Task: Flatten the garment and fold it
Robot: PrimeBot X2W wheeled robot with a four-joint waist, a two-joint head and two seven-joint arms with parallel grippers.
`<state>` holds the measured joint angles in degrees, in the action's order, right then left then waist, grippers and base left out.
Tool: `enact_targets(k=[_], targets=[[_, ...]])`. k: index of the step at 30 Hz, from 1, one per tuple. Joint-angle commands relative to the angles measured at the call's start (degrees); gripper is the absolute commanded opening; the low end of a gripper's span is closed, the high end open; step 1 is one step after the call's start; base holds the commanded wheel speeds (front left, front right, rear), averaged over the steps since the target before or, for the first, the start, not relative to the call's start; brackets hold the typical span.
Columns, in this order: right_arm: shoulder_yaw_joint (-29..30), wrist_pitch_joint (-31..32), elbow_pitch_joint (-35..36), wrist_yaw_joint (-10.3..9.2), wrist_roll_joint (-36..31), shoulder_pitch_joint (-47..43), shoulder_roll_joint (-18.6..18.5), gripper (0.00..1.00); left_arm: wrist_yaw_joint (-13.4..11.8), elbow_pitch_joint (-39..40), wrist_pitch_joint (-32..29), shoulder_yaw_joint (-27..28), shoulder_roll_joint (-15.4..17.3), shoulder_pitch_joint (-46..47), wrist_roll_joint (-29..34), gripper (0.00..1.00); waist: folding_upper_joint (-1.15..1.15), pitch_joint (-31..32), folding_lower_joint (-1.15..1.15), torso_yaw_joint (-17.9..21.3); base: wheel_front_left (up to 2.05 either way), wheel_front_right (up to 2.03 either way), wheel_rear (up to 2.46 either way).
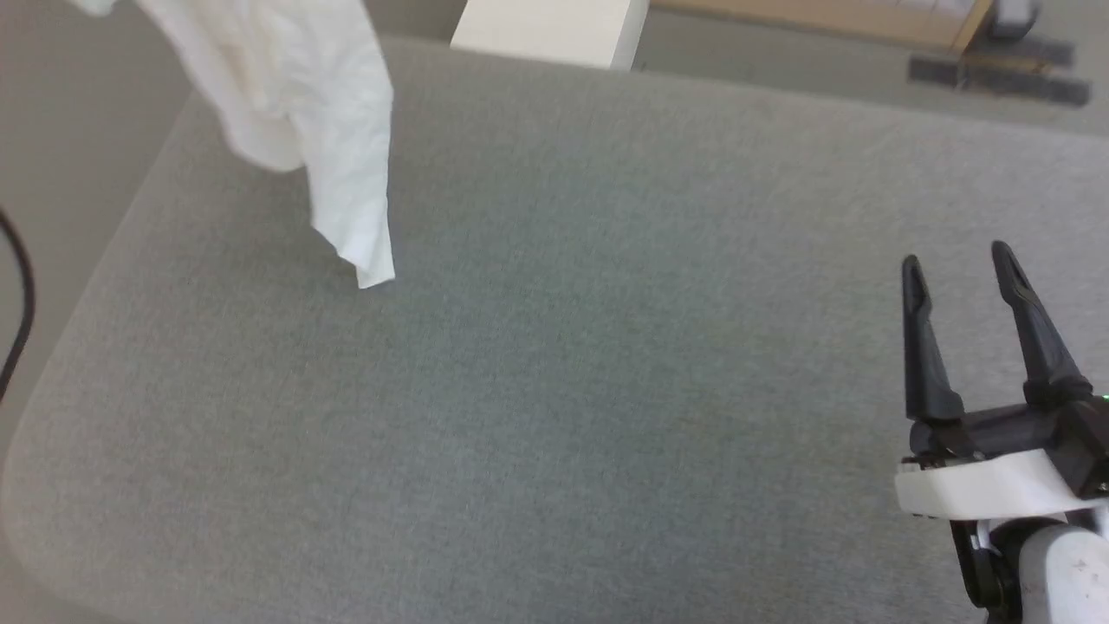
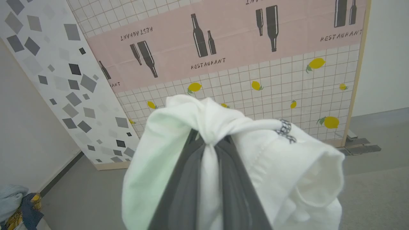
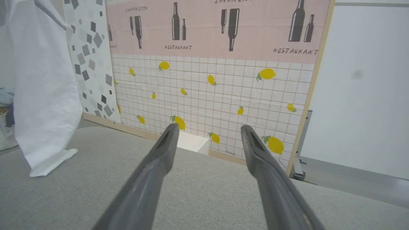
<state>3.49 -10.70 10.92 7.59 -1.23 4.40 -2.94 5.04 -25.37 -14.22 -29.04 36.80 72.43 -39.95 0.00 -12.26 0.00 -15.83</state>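
While behind garment, "RESTAURANT" panel

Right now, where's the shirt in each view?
Head view: shirt hangs at upper left.
Left wrist view: shirt at bottom centre, bunched in the shut left gripper.
Right wrist view: shirt at left edge, hanging to the grey table.
Shared by both wrist views: lemon panel.

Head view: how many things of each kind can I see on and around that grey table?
White garment: 1
White box: 1
Black cable: 1
Right arm's dark fingers: 2
Total: 5
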Motion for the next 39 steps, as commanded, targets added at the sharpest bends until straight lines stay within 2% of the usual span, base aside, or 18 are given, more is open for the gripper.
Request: enact_targets(k=[1, 6, 15, 23, 31, 39], targets=[[0.56, -0.51, -0.33, -0.1, 0.7, -0.88, 0.05, 1.0, -0.56, 1.62, -1.03, -0.32, -1.33, 1.52, -0.82, 0.0, 0.0, 6.67, 0.0, 4.26, 0.0, 0.0, 0.0], [2.03, -0.93, -0.8, -0.1, 1.76, -1.82, 0.05, 1.0, -3.65, 7.05, -3.93, -0.58, -4.94, 2.62, -2.31, 0.0, 0.0, 8.37, 0.0, 6.63, 0.0, 0.0, 0.0], [4.18, -1.5, -1.71, -0.1, 3.03, -2.12, 0.06, 1.0, -9.56, 15.15, -6.53, -1.35, -14.28, 3.75, -5.66, 0.0, 0.0, 9.44, 0.0, 11.45, 0.0, 0.0, 0.0], [6.92, -1.46, -0.52, -0.1, 3.23, -1.38, 0.06, 1.0, -11.52, 17.18, -6.99, -4.29, -20.4, 1.64, -7.12, 0.0, 0.0, 7.54, 0.0, 15.16, 0.0, 0.0, 0.0], [7.75, -1.57, -0.37, -0.1, 4.33, -0.1, 0.06, 1.0, -12.12, 17.24, -5.21, -11.05, -21.65, -12.16, -6.55, 0.0, 0.0, 4.4, 0.0, 18.45, 0.0, 0.0, 0.0], [5.92, -2.08, -2.1, -0.1, 5.3, 1.85, 0.06, 1.0, -12.09, 9.46, -2.22, -18.01, -19.21, -28.29, -5.09, 0.0, 0.0, -0.1, 0.0, 21.16, 0.0, 0.0, 0.0]])
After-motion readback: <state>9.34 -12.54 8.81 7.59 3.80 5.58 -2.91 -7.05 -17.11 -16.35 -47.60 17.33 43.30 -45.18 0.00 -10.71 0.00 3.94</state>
